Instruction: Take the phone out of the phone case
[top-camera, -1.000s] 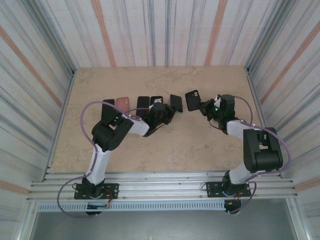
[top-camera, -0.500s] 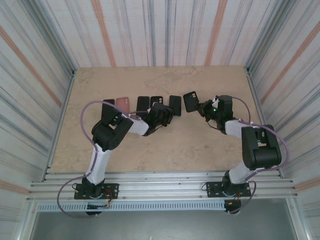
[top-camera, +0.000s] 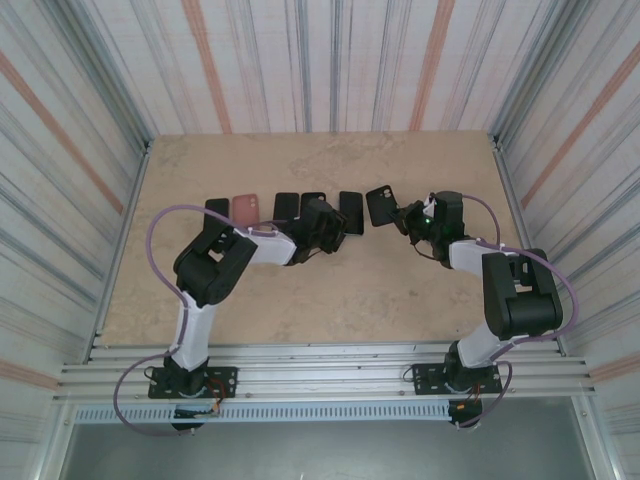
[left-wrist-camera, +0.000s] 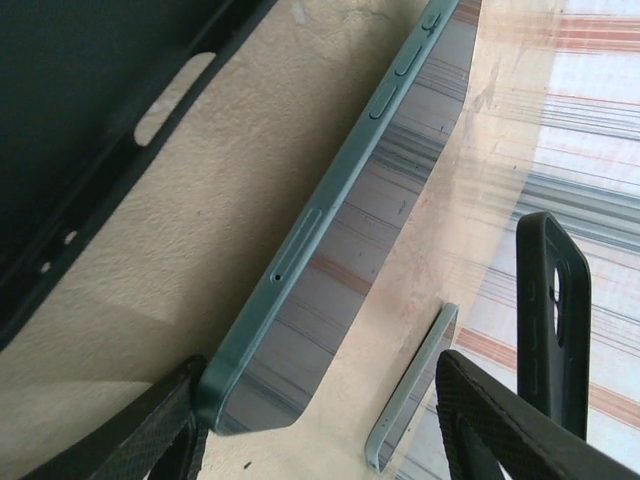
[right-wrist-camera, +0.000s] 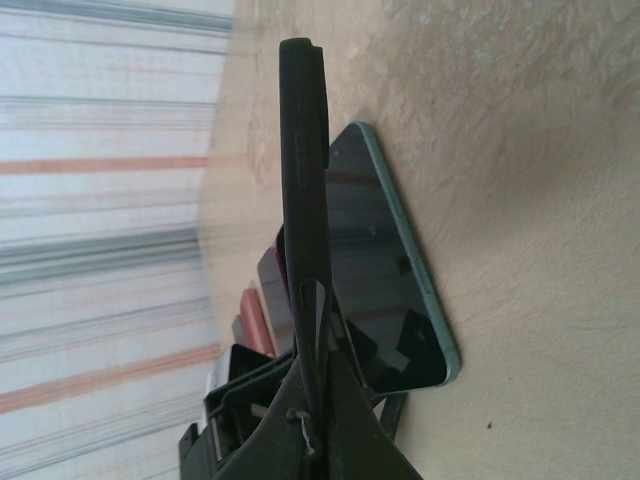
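The phone (top-camera: 350, 212), dark-screened with a teal rim, lies flat on the table. In the left wrist view the phone (left-wrist-camera: 330, 230) runs away from the jaws, and its near corner sits beside the left finger (left-wrist-camera: 160, 435). My left gripper (top-camera: 335, 222) (left-wrist-camera: 320, 405) is open. The black phone case (top-camera: 382, 207) hangs tilted above the table just right of the phone, empty. My right gripper (top-camera: 408, 217) (right-wrist-camera: 315, 400) is shut on its edge. The right wrist view has the phone case (right-wrist-camera: 305, 200) edge-on, with the phone (right-wrist-camera: 385, 270) behind it.
Left of the phone a row of other phones and cases lies on the table: a pink one (top-camera: 245, 208) and black ones (top-camera: 287, 208) (top-camera: 217, 207). An empty black case (left-wrist-camera: 70, 110) lies beside my left gripper. Striped walls close in the beige table (top-camera: 300, 290).
My left gripper has opened and let go of the phone, which now lies flat. The right gripper has carried the case slightly to the left.
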